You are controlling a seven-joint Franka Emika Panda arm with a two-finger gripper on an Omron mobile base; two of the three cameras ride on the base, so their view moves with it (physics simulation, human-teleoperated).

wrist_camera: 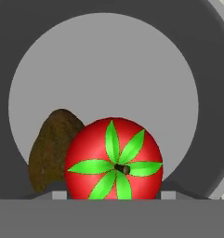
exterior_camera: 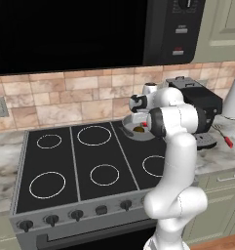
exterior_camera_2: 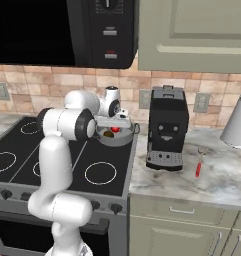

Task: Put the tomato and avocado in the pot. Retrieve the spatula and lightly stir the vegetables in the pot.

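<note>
The tool (wrist_camera: 113, 195) pinches the glossy red tomato (wrist_camera: 113, 160) above the round grey metal pot (wrist_camera: 104, 60), beside the dark olive avocado (wrist_camera: 50, 148).

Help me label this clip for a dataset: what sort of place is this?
A home kitchen, rendered. A black glass cooktop with white burner rings sits under a tan tile backsplash, and a tall black coffee machine stands on the marbled stone counter above sage-green cabinets.
</note>
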